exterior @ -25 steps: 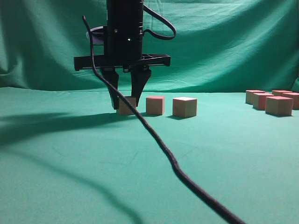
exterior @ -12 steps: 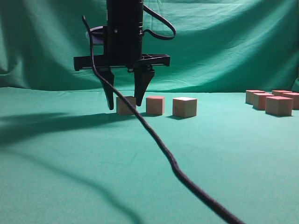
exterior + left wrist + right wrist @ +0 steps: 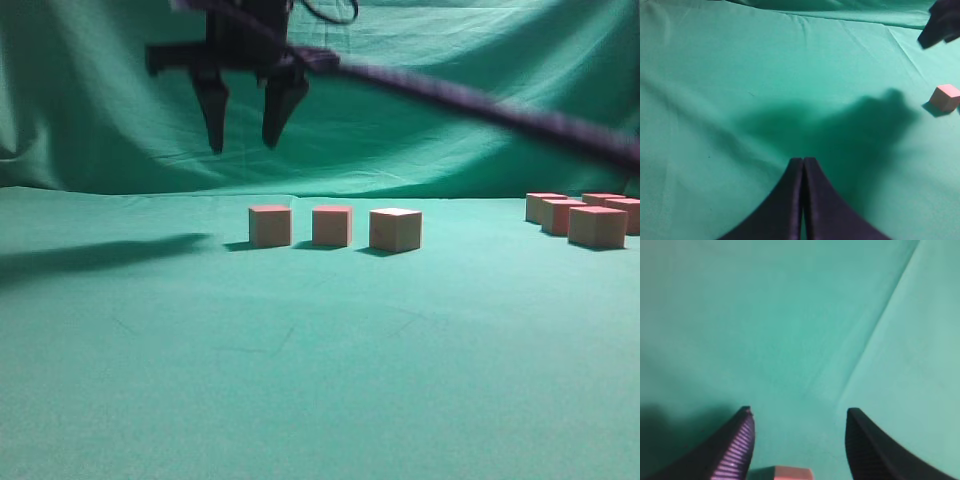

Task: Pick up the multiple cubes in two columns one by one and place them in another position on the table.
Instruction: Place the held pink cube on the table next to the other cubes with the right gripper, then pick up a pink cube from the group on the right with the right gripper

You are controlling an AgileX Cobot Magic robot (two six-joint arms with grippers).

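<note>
Three cubes stand in a row on the green table (image 3: 300, 350): left (image 3: 270, 225), middle (image 3: 332, 225), right (image 3: 395, 229). Several more cubes (image 3: 597, 226) are grouped at the far right. My right gripper (image 3: 242, 147) hangs open and empty, high above the left cube. In the right wrist view its jaws (image 3: 799, 411) are spread, with a cube's top (image 3: 787, 473) at the bottom edge between them. My left gripper (image 3: 803, 160) is shut and empty over bare cloth; it does not show in the exterior view. One cube (image 3: 945, 96) lies to its far right.
A black cable (image 3: 480, 105) runs from the right arm toward the right edge, in the air. Green cloth backdrop (image 3: 450, 90) hangs behind the table. A dark shape, probably the right gripper (image 3: 942, 22), shows at the top right of the left wrist view.
My right gripper opened around the left cube, left it on the table and rose well above it. The cable swung up from the foreground.
</note>
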